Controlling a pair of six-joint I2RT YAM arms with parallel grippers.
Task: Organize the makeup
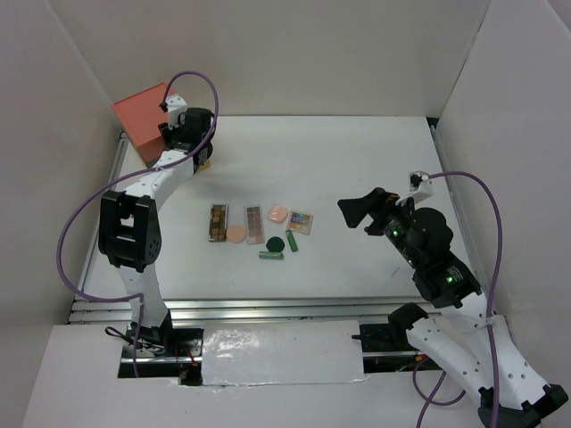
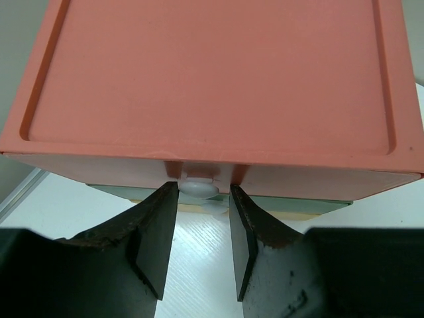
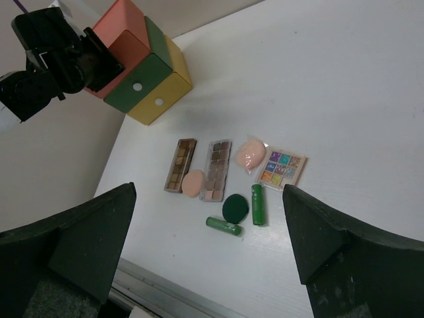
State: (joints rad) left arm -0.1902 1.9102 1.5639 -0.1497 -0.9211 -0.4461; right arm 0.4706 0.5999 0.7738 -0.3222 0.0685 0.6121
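**A:** How does the left gripper (image 2: pixel 204 205) stand at the drawer chest (image 2: pixel 212 79)?

**B:** Its jaws flank the white knob (image 2: pixel 197 187) of the chest's red top drawer, half narrowed. Whether they grip it, I cannot tell.

**A:** And the makeup (image 3: pixel 216 169)?

**B:** It lies in a loose row right of the chest, close together. It is probably light, the sponges soft, the rest stiff and slick. Take the palettes (image 3: pixel 180 164) by their long edges; the green tubes (image 3: pixel 258 204) may roll.

**A:** The right gripper (image 1: pixel 361 212)?

**B:** Farther right of the chest, spread wide, empty, its way unobstructed.
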